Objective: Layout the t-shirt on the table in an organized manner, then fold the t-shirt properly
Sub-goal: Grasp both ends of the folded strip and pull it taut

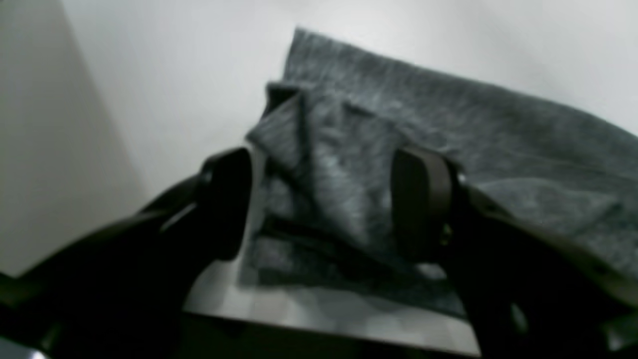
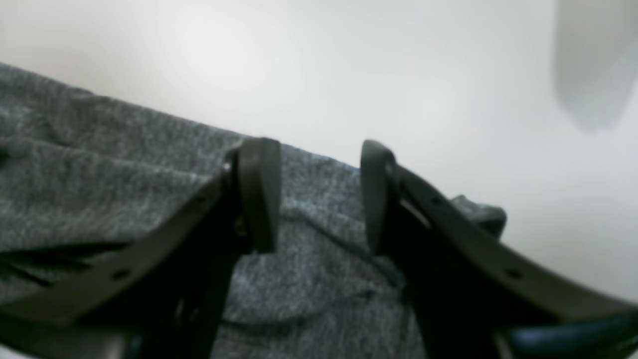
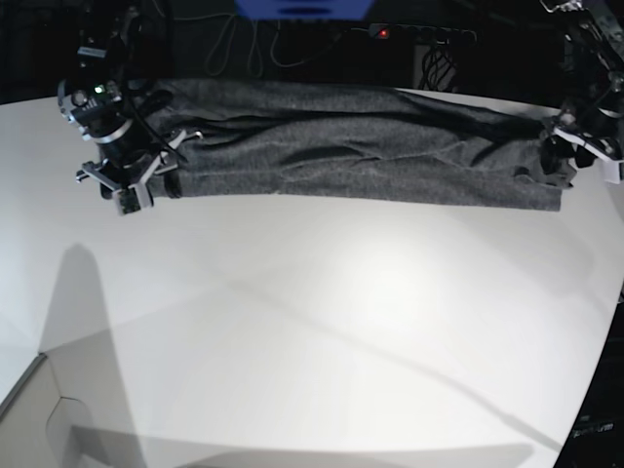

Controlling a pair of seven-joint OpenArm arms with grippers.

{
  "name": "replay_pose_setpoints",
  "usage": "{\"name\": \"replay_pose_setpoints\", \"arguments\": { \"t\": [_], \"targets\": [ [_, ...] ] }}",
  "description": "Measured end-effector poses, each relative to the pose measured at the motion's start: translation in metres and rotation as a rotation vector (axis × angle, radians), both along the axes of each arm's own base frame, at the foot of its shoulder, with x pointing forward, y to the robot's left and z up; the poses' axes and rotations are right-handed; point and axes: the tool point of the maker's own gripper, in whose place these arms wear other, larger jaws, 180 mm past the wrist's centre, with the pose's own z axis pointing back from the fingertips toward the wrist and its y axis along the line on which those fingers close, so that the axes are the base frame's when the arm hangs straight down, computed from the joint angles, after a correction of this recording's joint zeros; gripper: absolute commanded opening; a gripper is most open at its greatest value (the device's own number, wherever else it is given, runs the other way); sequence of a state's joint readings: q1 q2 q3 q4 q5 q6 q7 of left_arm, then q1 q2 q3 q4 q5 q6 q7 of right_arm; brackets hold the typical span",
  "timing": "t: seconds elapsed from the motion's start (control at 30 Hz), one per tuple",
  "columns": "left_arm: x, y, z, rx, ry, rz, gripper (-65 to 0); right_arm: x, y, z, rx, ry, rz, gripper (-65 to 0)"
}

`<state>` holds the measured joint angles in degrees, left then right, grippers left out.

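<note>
The charcoal-grey t-shirt [image 3: 361, 146] lies as a long narrow band along the far side of the white table [image 3: 341, 322]. My right gripper [image 3: 164, 166] is at the band's left end. In the right wrist view it [image 2: 319, 197] stands open, fingers straddling wrinkled cloth [image 2: 124, 174] just inside the shirt's edge. My left gripper [image 3: 558, 156] is at the band's right end. In the left wrist view it [image 1: 324, 199] is open too, with a bunched corner of the shirt [image 1: 448, 129] lying between its fingers near the table's edge [image 1: 324, 314].
Behind the table is a dark area with cables and a power strip with a red light [image 3: 382, 33]. The table's curved edge [image 3: 604, 361] runs down the right. A lower pale surface [image 3: 39, 419] shows at the front left corner.
</note>
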<state>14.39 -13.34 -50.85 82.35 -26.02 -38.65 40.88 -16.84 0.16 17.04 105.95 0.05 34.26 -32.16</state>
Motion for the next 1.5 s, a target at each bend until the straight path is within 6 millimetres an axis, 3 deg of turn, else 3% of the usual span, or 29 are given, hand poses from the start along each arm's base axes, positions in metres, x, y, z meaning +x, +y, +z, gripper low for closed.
{"name": "replay_pose_setpoints", "arguments": {
  "t": [0.23,0.4,0.6,0.73,0.83,1.1,1.3,1.5],
  "targets": [
    [-0.006,0.009,-0.010,-0.019,0.008,0.029,-22.5,0.000,0.001,0.000,0.000,0.000,0.002,-38.3],
    [0.007,0.013,0.000,-0.011,-0.031,0.032,-22.5,0.000,0.002,0.000,0.001,0.000,0.004,-38.3],
    [0.008,0.014,-0.001,-0.016,-0.028,0.035,-22.5,0.000,0.002,0.000,0.001,0.000,0.004,-38.3],
    [0.012,0.011,-0.014,-0.068,-0.022,0.052,-22.5,-0.001,0.002,-0.001,0.001,0.003,0.004,-38.3],
    [0.004,0.012,-0.026,-0.087,0.013,0.062,-22.5,-0.006,0.002,-0.004,0.002,0.014,0.005,-38.3],
    [0.009,0.013,-0.024,-0.086,0.004,0.062,-22.5,-0.007,0.002,-0.005,0.001,0.019,0.006,-38.4],
    [0.023,-0.014,-0.028,-0.102,0.006,-0.025,-22.5,-0.007,0.002,-0.005,0.001,0.020,0.006,-38.5],
    [0.021,-0.013,-0.029,-0.105,0.005,-0.022,-22.5,-0.007,0.002,-0.004,0.002,0.018,0.006,-38.6]
  ]
}}
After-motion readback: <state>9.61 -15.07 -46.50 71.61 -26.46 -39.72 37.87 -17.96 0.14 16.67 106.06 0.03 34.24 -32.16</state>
